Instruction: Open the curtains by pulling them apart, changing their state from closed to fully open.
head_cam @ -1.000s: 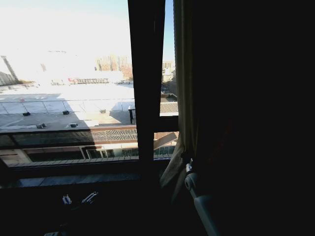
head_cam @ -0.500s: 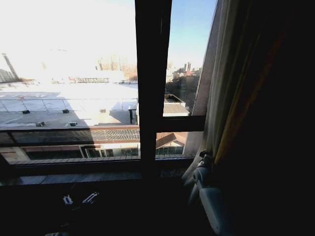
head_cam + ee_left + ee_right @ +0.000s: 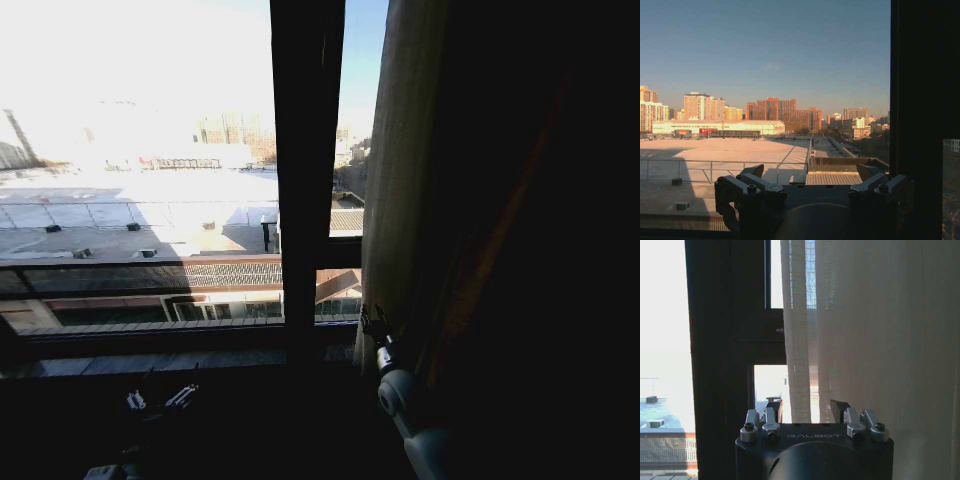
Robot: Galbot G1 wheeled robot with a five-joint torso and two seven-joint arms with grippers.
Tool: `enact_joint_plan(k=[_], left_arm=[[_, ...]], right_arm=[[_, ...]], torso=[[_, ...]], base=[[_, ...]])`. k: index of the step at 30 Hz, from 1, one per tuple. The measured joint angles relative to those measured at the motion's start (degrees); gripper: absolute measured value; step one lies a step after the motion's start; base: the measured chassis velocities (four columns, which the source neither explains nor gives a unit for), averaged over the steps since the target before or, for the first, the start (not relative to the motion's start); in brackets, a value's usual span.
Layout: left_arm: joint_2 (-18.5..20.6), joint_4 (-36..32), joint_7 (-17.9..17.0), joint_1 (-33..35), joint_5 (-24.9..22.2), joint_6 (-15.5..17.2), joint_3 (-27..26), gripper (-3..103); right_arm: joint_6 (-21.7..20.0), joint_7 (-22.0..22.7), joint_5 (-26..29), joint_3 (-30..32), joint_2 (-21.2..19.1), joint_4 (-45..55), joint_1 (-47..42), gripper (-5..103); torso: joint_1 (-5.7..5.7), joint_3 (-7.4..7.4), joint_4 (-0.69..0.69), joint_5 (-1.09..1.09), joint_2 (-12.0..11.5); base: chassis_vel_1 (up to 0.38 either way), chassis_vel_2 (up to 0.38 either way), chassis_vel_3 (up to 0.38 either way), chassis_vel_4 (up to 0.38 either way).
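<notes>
One curtain (image 3: 865,330) edge hangs between the right hand's (image 3: 810,411) parted fingers.

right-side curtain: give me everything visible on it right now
The curtain is a tall sheer cream panel with soft vertical pleats, hanging on the right side of the window, right of the dark frame bar. It is translucent: daylight and the frame show through its edge. The right gripper is at its lower edge, fingers open with a pleat between them; contact can't be confirmed. Farther right the fabric falls into shadow.
</notes>
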Motion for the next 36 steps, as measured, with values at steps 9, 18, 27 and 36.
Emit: enact_joint_plan(k=[9, 18, 27, 36], left_arm=[[0.2, -0.4, -0.3, -1.2, -0.6, 3.0, -0.6, 100], [2.3, -1.9, -0.3, -0.9, -1.8, 4.3, -1.1, 100], [2.5, -1.7, -0.3, -0.2, -1.8, 4.1, -1.0, 100], [2.4, -1.8, -0.3, 0.1, -1.7, 3.9, -1.0, 100]], right_arm=[[-0.6, -2.1, -1.5, -0.6, -0.1, 5.3, -5.7, 83], [1.7, -2.9, -5.3, -0.3, 0.9, 4.7, -7.3, 100], [1.8, -3.0, -6.1, -0.2, 0.9, 4.8, -7.3, 100], [1.8, -3.3, -6.8, -0.4, 1.1, 4.2, -7.1, 100]], torso=[[0.00, 0.00, 0.00, -0.01, 0.0], [0.00, 0.00, 0.00, 0.00, 0.0], [0.01, 0.01, 0.00, 0.00, 0.0], [0.01, 0.01, 0.00, 0.00, 0.0]], base=[[0.000, 0.000, 0.000, 0.000], [0.000, 0.000, 0.000, 0.000], [0.068, 0.062, -0.063, -0.082], [0.236, 0.225, -0.220, -0.240]])
